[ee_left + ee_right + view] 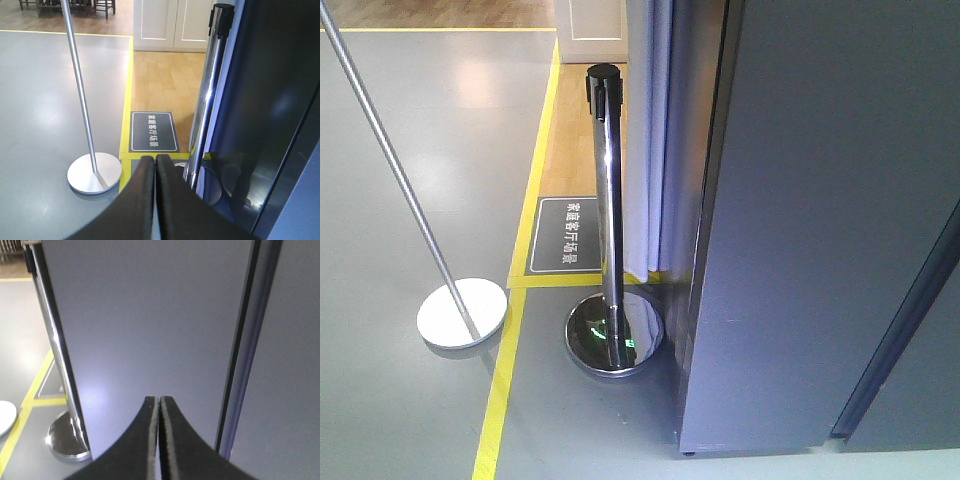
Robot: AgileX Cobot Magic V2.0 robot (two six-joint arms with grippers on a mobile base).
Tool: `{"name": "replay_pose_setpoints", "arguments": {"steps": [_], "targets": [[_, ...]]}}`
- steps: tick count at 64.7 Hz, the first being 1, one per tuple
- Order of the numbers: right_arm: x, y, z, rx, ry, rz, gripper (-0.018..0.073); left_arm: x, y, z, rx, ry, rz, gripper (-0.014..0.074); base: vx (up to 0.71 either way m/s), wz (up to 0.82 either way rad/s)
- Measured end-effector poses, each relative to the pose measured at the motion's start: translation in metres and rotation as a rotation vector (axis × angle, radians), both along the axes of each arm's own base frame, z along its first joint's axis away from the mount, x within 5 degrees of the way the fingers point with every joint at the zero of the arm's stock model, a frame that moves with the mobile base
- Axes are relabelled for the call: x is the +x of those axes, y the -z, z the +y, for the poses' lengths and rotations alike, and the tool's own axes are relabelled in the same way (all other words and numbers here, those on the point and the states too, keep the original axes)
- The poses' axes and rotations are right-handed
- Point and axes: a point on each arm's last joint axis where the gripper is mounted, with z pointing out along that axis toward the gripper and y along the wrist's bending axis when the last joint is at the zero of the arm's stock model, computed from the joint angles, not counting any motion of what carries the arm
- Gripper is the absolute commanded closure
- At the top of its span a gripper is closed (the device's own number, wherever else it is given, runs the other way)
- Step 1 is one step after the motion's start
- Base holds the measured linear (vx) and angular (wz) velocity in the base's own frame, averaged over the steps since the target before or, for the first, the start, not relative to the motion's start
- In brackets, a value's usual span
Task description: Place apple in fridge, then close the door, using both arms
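Observation:
The fridge's dark grey door (800, 250) fills the right of the front view, and none of the white inside shows. In the right wrist view the same grey door (150, 315) stands close ahead of my right gripper (159, 399), which is shut with nothing in it. A dark vertical seam (240, 340) divides the door from another grey panel on the right. My left gripper (156, 159) is also shut and empty, pointing at the floor beside the fridge's dark side (270, 100). The apple is out of view.
A chrome barrier post (608, 200) on a round mirrored base (615, 335) stands close to the fridge's left corner. A thinner slanted pole on a white disc base (462, 312) is further left. Yellow floor tape (500, 390) borders a dark floor sign (570, 235).

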Motion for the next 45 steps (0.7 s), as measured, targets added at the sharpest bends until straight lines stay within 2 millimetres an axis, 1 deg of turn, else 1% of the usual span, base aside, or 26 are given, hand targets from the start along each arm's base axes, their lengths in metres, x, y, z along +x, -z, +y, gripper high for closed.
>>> {"name": "replay_pose_setpoints", "arguments": {"steps": [45], "targets": [[0.0003,-0.0014,-0.0001,-0.001,0.000,-0.015,0.0563,0.0000,0.0000,0.0000,0.000,0.000,0.000,0.0602,0.00,0.00]]}}
